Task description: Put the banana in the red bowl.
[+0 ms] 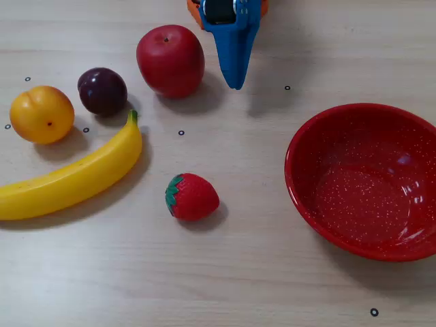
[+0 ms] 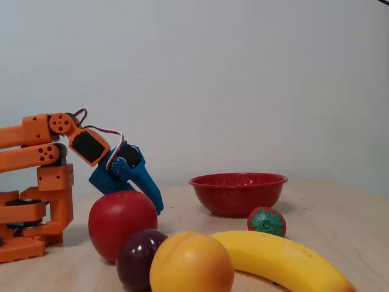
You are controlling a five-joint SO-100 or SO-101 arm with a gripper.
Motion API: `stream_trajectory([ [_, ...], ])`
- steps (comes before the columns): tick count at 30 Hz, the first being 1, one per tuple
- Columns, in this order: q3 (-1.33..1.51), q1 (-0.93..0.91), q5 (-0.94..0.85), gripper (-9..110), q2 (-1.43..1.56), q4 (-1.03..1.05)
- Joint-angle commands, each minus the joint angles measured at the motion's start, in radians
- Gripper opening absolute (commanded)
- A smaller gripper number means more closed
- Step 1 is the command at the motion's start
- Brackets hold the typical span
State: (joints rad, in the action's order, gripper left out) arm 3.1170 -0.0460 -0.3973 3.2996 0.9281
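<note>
The long yellow banana [image 1: 75, 176] lies on the wooden table at the left, its green stem tip pointing up-right; it also fills the foreground in a fixed view [image 2: 285, 258]. The speckled red bowl [image 1: 368, 180] sits empty at the right and shows at mid-distance in the side fixed view [image 2: 238, 191]. My blue gripper [image 1: 235, 80] hangs at the top centre beside the red apple, well away from the banana. Its fingers lie together with nothing between them; the side view shows it [image 2: 157, 205] tilted down above the table.
A red apple [image 1: 170, 60], a dark plum [image 1: 102, 90], a round yellow-orange fruit [image 1: 41, 114] and a strawberry [image 1: 191, 196] stand around the banana. The orange arm base [image 2: 33, 188] is at the left in the side view.
</note>
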Motion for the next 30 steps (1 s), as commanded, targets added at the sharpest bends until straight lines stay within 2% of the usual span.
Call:
stream_trajectory([
  [1,-0.051,0.005,0.009,0,0.011,-0.015],
  [21,-0.057,0.003,0.026,0,0.002,-0.015],
  [30,-0.377,0.011,0.083,0,-0.350,-0.002],
])
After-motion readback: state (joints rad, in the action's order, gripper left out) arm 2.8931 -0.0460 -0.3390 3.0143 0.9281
